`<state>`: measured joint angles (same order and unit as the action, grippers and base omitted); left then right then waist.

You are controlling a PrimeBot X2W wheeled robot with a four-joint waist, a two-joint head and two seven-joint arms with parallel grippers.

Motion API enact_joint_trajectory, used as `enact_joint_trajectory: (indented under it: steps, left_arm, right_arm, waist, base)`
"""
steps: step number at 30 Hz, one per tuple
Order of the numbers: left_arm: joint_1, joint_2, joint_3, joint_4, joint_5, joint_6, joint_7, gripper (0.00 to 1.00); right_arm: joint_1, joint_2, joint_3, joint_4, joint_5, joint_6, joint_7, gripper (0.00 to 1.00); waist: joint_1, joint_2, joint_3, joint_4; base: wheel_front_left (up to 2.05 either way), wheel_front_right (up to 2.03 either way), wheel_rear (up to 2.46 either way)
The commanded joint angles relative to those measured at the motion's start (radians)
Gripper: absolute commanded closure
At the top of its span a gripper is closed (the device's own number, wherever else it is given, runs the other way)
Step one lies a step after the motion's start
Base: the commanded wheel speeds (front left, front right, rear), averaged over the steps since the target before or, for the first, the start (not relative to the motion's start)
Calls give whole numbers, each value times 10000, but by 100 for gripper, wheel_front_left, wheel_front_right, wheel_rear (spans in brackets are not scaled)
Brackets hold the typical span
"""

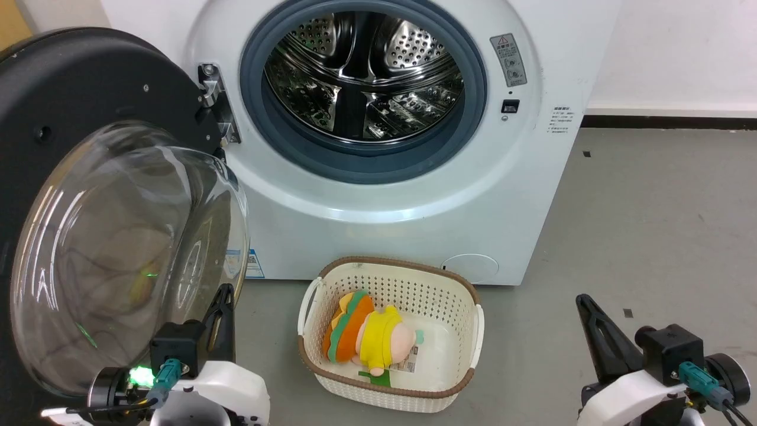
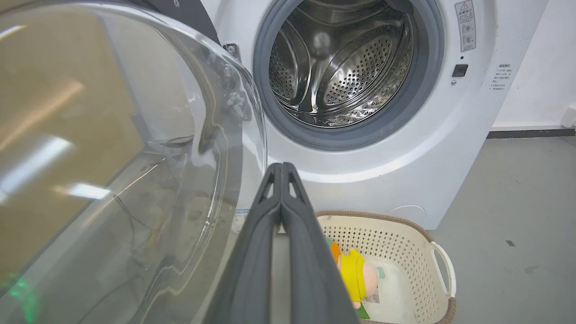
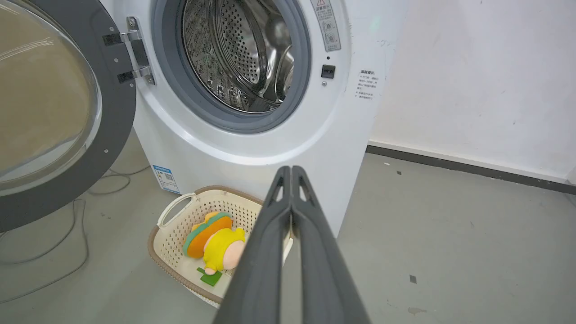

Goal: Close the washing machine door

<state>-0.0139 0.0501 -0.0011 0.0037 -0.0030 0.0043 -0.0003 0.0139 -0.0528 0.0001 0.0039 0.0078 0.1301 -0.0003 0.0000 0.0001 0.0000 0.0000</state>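
The washing machine door [image 1: 89, 177] hangs wide open on its hinge at the left, black rim and bulging clear glass bowl facing me; I also see the door [image 2: 112, 157] close up and the door [image 3: 54, 112] from the other wrist. The steel drum mouth [image 1: 364, 77] stands uncovered. My left gripper [image 1: 223, 299] is shut, its tips beside the lower right edge of the glass bowl, and in the left wrist view the left gripper [image 2: 281, 168] points at the machine front. My right gripper [image 1: 585, 303] is shut and empty, low at the right, well away from the door; its own view has the right gripper [image 3: 291, 171].
A cream basket [image 1: 461, 296] with a brown rim sits on the grey floor before the machine, holding a yellow and orange plush toy [image 1: 366, 334]. Cables [image 3: 67, 234] trail on the floor under the door. A white wall [image 3: 472, 81] lies to the right.
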Motion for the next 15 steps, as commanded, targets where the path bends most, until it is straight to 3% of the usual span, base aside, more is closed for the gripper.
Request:
enact_joint_trajectory:
  steps: [1,10,11,15]
  left_arm:
    - [139,1,11,-37,30,-43,3,100]
    - [139,1,11,-37,30,-43,3,100]
    - [139,1,11,-37,30,-43,3,0]
    - [-5,0,-20,20,-10,49,-42,0]
  right_arm:
    - [-139,26,-1,-39,-78,6,3,100]
    - [-139,26,-1,-39,-78,6,3,100]
    - [-139,26,-1,-39,-78,6,3,0]
    - [6,0,-25,24,44,0,-42,0]
  waist:
    - [0,-1,0,0]
    - [0,-1,0,0]
    - [0,-1,0,0]
    - [0,-1,4,0]
  base:
    - [0,0,0]
    - [0,0,0]
    - [0,0,0]
    - [0,0,0]
